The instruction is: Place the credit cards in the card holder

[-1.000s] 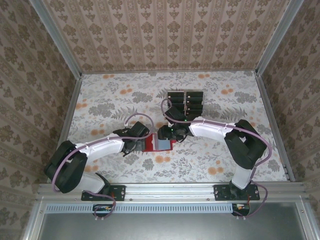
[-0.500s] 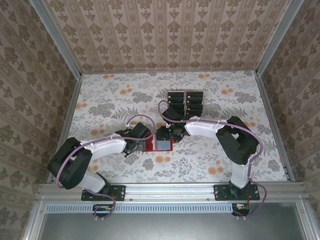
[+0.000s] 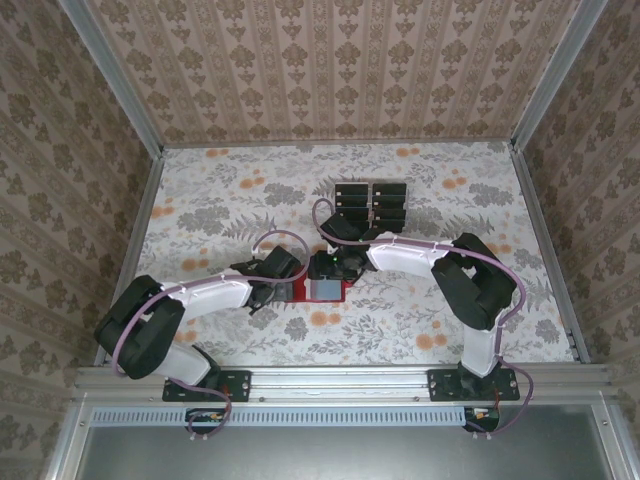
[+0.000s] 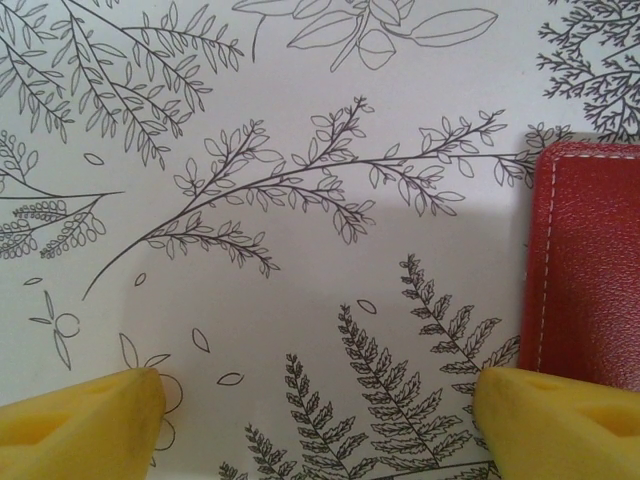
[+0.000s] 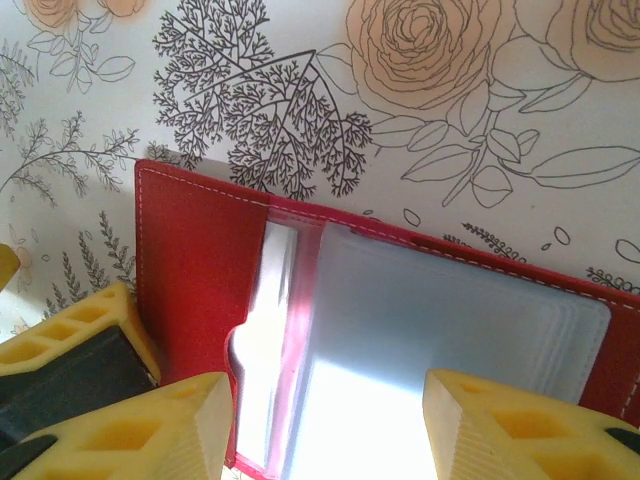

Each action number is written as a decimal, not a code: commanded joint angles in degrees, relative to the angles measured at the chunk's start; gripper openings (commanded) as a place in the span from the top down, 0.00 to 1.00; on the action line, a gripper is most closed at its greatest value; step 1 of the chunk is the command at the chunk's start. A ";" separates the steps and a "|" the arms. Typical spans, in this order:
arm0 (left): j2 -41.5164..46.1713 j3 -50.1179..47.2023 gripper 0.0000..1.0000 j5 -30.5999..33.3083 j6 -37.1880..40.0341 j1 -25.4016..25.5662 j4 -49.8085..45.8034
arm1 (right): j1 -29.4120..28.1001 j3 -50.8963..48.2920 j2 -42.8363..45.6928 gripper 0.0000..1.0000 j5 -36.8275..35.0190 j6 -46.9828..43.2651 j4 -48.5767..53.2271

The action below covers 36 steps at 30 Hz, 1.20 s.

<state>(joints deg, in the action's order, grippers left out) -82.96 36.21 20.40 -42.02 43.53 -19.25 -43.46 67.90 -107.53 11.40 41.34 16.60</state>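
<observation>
The card holder [image 3: 318, 290] is a red wallet lying open on the flowered table, its clear sleeves [image 5: 450, 320] facing up. Several black credit cards [image 3: 371, 203] lie in a tidy block behind it. My right gripper [image 3: 327, 270] hovers open just above the sleeves [image 5: 325, 425] with nothing between its fingers. My left gripper [image 3: 286, 286] is low at the wallet's left end and open [image 4: 320, 420]. One of its fingertips [image 4: 560, 415] is at the wallet's stitched edge [image 4: 590, 260]. A yellow left-gripper finger [image 5: 70, 340] shows beside the red flap [image 5: 190, 260].
Aluminium rails and patterned walls [image 3: 330, 70] close in the table on three sides. Open tablecloth lies to the left [image 3: 200, 210] and right [image 3: 480, 200] of the cards and in front of the wallet [image 3: 380, 330].
The right arm has folded its elbow in, and its gripper has shifted slightly left over the wallet. The left arm and the wallet stay where they were.
</observation>
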 commanded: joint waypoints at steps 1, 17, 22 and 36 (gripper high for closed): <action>-0.12 -1.98 0.12 -0.18 -0.27 0.06 -0.36 | -0.41 1.54 -1.73 0.46 1.98 1.54 -0.54; 5.70 -5.46 0.12 -2.54 1.50 -0.03 3.51 | -1.00 2.24 -4.34 0.46 4.49 5.61 -4.26; 13.09 -7.77 0.13 -3.63 3.36 -0.02 4.12 | -1.01 1.51 -4.76 0.46 5.26 9.23 -7.01; 22.43 -11.41 0.14 -8.00 4.00 1.36 9.28 | -1.06 -2.24 -4.72 0.45 6.33 16.89 -14.71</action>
<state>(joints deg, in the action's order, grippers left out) -60.80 25.87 13.26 -37.98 43.99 -11.75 -44.14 66.98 -111.53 16.36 55.61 3.95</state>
